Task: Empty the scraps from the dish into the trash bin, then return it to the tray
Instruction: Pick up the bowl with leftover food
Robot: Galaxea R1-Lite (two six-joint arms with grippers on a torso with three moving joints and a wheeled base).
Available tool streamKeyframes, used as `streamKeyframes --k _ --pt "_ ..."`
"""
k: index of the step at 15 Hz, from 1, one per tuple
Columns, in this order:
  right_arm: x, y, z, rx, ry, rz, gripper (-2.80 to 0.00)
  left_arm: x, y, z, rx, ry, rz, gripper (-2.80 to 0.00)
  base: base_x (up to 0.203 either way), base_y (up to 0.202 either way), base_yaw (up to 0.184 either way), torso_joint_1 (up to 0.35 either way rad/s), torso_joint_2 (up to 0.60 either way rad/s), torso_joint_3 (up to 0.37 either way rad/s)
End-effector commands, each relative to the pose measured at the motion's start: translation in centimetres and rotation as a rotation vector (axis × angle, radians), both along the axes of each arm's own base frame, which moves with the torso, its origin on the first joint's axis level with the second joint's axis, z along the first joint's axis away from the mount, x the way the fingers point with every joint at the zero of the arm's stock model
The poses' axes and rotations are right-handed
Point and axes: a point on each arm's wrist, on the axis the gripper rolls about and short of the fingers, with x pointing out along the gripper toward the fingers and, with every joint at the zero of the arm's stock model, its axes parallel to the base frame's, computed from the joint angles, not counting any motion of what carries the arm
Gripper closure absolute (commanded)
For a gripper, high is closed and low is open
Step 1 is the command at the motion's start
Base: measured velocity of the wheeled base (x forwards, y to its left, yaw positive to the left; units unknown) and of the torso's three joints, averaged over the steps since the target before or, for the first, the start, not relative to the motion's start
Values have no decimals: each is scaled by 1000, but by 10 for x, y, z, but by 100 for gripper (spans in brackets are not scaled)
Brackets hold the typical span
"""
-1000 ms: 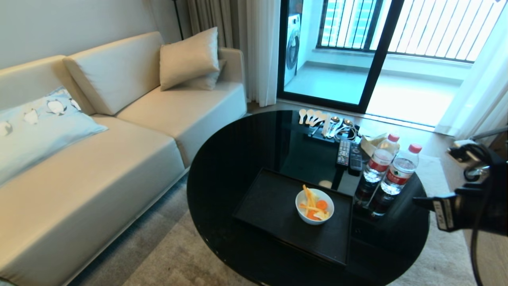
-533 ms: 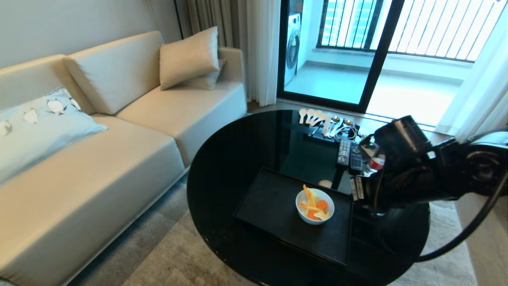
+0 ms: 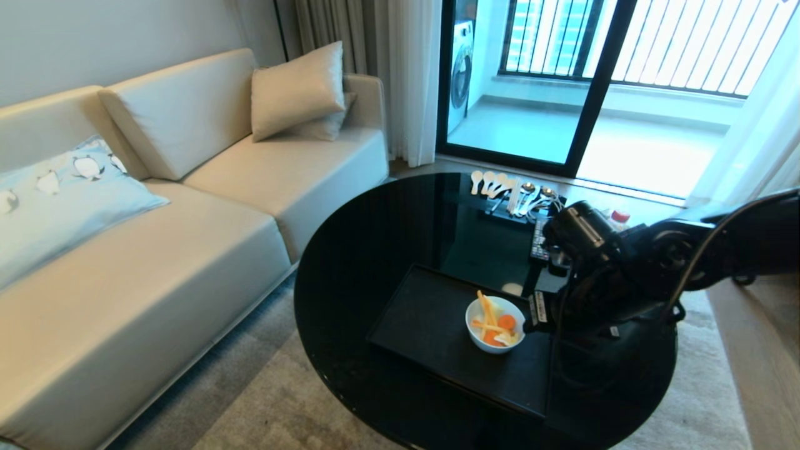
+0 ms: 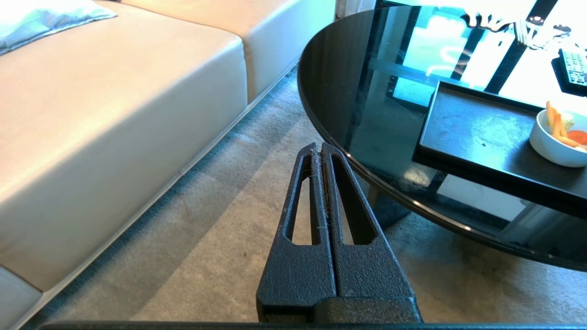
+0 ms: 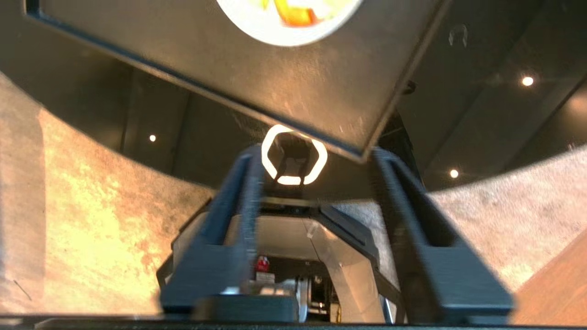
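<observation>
- Bowl sits upright on the black tray, toward the tray's right end, w/ scraps inside: carrot slices, yellow-orange strips, pale peel bits.
- Tray lies flat on the round black table; bowl is the only thing on it.
- R gripper hangs over the tray's corner, near the bowl but not touching; fingers spread apart, nothing between them (wrist view shows the bowl's near part with scraps inside at the frame's border).
- In head view the R arm reaches in from the right, its front end just beside the bowl's right side; it hides most of what stands behind it.
- L gripper parked low over the carpet beside the table edge, fingers pressed together, empty.
- Bin: not in any view.
- Far side of table: row of spoons, a remote partly hidden by the arm, a red bottle cap peeking over it.
- Beige sofa to the left, w/ a pale-blue cushion and a beige one.
</observation>
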Motion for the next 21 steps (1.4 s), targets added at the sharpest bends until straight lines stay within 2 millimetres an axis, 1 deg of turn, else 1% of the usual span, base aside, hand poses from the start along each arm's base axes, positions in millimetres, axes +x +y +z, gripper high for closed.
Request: streamKeyframes --k 1,4,6,9,10,13,18,21 --pt "18 12 -15 -10 21 3 -280 0 0 0 -1 0 1 0 0 0 0 0 0 0" --pt "47 28 -32 -13 19 4 -280 0 0 0 -1 0 1 0 0 0 0 0 0 0" --pt "63 36 -49 -42 25 -9 -280 0 0 0 -1 0 1 0 0 0 0 0 0 0" --pt "86 44 -79 -110 17 -106 -280 0 0 0 -1 1 1 0 0 0 0 0 0 0" --pt "90 44 -86 -121 19 -143 -280 0 0 0 -1 -1 1 0 0 0 0 0 0 0" --pt "94 39 -86 -120 18 -172 -280 0 0 0 -1 0 1 0 0 0 0 0 0 0" --pt "101 19 -79 -117 14 -221 -280 0 0 0 -1 1 1 0 0 0 0 0 0 0" --pt "103 12 -86 -124 33 -237 -280 0 0 0 -1 1 1 0 0 0 0 0 0 0"
